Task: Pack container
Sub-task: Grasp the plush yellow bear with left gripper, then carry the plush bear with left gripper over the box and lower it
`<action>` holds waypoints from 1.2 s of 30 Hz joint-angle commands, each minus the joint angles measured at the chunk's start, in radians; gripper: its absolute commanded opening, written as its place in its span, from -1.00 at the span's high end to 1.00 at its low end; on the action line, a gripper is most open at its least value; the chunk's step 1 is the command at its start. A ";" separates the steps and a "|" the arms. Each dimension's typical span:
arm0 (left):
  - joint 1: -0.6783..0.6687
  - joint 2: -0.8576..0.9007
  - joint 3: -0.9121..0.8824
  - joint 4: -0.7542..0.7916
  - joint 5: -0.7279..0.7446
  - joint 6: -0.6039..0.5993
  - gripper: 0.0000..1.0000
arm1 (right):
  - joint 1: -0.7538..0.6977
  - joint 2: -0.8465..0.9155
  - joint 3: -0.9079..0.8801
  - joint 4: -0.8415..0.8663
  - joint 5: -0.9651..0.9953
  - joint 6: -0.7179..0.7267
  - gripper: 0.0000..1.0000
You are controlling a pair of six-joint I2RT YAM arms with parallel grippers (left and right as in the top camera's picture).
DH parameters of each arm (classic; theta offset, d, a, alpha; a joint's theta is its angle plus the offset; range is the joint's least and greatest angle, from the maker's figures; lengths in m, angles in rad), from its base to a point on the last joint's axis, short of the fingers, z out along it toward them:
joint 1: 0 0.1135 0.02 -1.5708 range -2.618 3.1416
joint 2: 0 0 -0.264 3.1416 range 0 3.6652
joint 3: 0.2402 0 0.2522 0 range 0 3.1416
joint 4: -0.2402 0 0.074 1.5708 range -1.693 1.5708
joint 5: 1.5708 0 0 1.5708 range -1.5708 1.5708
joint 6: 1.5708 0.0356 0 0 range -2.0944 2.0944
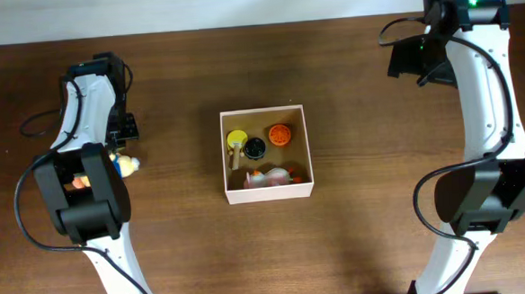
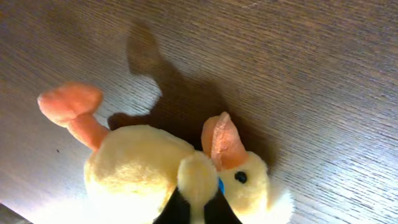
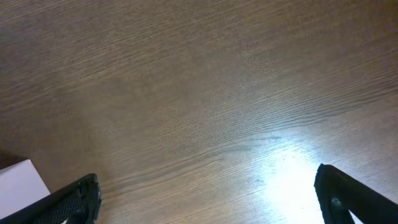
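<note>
The container (image 1: 268, 193), a square white box with a tan inside, sits mid-table and holds several small toys: a yellow one (image 1: 236, 139), a black one (image 1: 255, 148), an orange one (image 1: 280, 134) and a pink-white one (image 1: 273, 175). A yellow plush duck (image 2: 143, 165) with orange feet and beak is at the left (image 1: 128, 163). My left gripper (image 2: 198, 213) is shut on the duck's wing, and the duck casts an offset shadow on the wood. My right gripper (image 3: 208, 199) is open and empty over bare table at the far right (image 1: 411, 63).
A white corner of the container (image 3: 22, 180) shows at the lower left of the right wrist view. The brown wooden table (image 1: 382, 204) surrounds the box. The left arm's links (image 1: 89, 188) hide most of the left gripper from overhead.
</note>
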 commanded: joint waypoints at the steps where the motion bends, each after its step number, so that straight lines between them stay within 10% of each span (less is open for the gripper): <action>1: 0.004 0.009 -0.004 -0.005 0.008 -0.004 0.96 | -0.001 -0.013 0.017 0.000 0.012 0.012 -0.98; 36: -0.327 -0.002 0.778 -0.323 0.162 0.161 0.96 | -0.001 -0.013 0.017 0.000 0.012 0.012 -0.97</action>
